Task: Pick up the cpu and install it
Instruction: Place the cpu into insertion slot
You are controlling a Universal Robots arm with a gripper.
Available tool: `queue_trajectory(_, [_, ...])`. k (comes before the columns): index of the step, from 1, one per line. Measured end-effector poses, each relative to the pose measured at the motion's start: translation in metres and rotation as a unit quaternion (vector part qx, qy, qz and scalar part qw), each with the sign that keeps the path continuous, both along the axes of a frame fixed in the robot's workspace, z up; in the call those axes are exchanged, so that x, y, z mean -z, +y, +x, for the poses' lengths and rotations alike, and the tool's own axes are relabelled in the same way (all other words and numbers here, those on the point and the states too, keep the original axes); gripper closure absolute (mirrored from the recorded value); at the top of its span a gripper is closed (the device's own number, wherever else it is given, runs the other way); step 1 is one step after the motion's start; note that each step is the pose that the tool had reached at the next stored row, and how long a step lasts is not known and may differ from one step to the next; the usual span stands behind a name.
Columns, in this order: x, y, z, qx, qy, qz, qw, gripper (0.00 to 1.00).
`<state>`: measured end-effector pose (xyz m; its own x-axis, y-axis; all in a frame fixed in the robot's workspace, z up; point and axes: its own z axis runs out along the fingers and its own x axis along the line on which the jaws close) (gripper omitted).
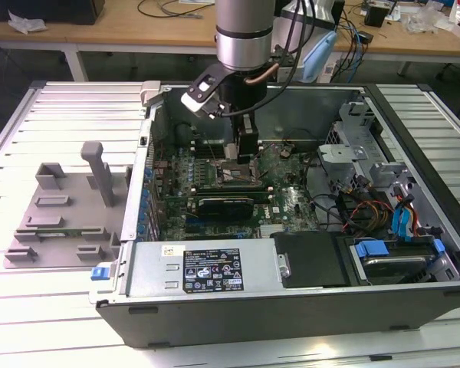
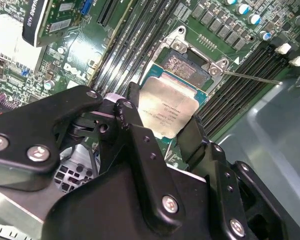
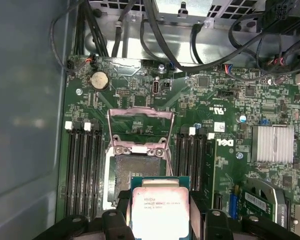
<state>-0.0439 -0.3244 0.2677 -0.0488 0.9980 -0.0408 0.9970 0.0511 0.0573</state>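
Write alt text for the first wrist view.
The claw grips the cpu by two opposite edges, partly over the open socket on a green motherboard. The socket's metal cover plate stands flipped open, and memory slots run along both sides of the socket.

- We see an open computer case [image 1: 307, 307] on the slatted surface [image 1: 61, 115]
- Grey fixture blocks [image 1: 57, 218] lie beside it, on the exterior view's left
- Its motherboard [image 3: 225, 165] carries a heatsink [image 3: 273, 143]
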Motion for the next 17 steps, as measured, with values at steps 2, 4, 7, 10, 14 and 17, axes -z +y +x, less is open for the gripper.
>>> queue_trajectory(2, [0.0025,0.0000,0.0006,0.000,0.0000,0.0000,1.0000,0.45])
queue_trajectory(4, [0.0075,0.0001,0.0016,0.000,0.0000,0.0000,1.0000,0.45])
queue_trajectory(7, [0.0101,0.0002,0.0028,0.001,0.0000,0.0000,1.0000,0.45])
queue_trajectory(10, [0.0102,0.0002,0.0029,0.001,0.0000,0.0000,1.0000,0.45])
queue_trajectory(14, [0.0165,0.0043,0.0029,0.001,0.0000,-0.0007,1.0000,0.45])
queue_trajectory(17, [0.0224,0.0066,0.0029,0.002,0.0000,-0.0058,1.0000,0.45])
